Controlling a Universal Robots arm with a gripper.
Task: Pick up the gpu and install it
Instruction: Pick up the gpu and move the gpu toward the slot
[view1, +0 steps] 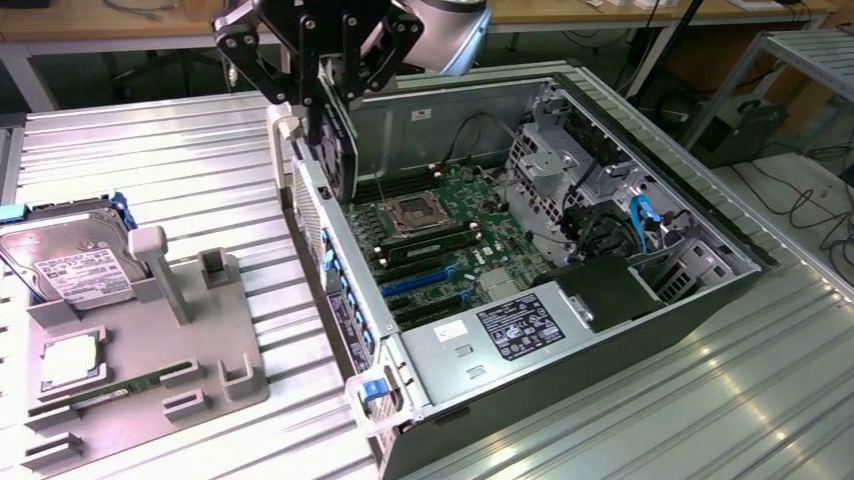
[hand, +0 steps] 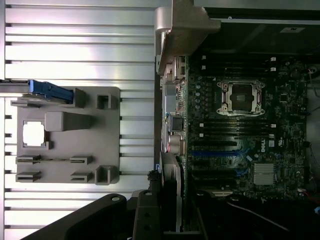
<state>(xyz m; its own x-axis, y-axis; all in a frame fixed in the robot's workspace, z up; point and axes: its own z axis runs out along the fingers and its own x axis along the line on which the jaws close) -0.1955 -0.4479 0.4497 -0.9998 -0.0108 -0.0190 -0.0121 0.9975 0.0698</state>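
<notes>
Exterior view's left: grey fixture (view1: 214, 335) on the counter (view1: 160, 140), with a hard drive (view1: 67, 262) seated in it.

Centre: pincer (view1: 324, 92) points straight down, clamped on the gpu (view1: 334, 150). The card hangs on edge directly beneath, long axis apparently vertical, pale bracket (view1: 284, 130) beside the rear wall of the open computer case (view1: 627, 350).

Judged: blue expansion slots (view1: 416, 285) lie lower, toward the exterior view's right.

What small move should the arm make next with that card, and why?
Probably a short, slow move sideways, further in over the case. The tool grips the gpu upright on edge, in the air over the open computer case, by its rear wall. The blue slots on the motherboard lie below it, empty. Whether the card lines up with one I cannot tell.
</notes>
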